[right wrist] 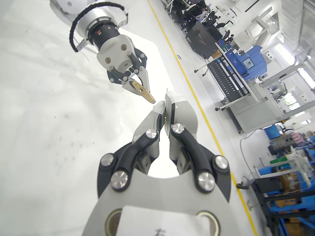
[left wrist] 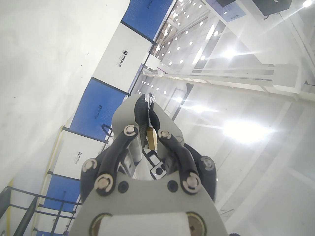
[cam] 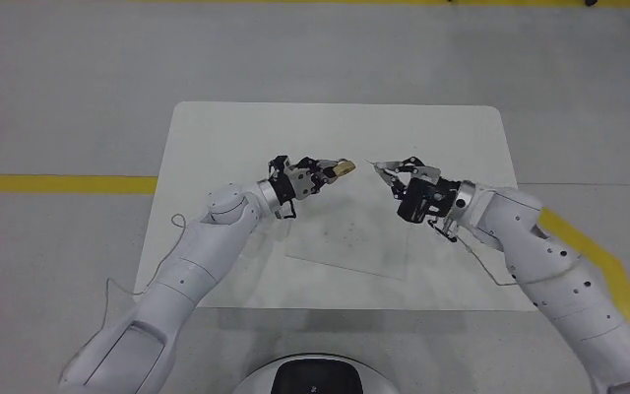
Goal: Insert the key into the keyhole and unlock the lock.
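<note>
Facing right wrist view: lock (right wrist: pixel 147 96) keyhole (right wrist: pixel 141 90).

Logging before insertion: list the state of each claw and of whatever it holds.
left claw: shut on lock.
right claw: shut on key.
lock: keyhole empty.
key: pointed at lock, apart from it, not yet inserted.

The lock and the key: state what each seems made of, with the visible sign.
The lock is probably brass: satin yellow-gold body with flat faces and a dull sheen. The key looks like bare silvery metal, perhaps steel: thin, pale and glinting, but too small to be sure.
</note>
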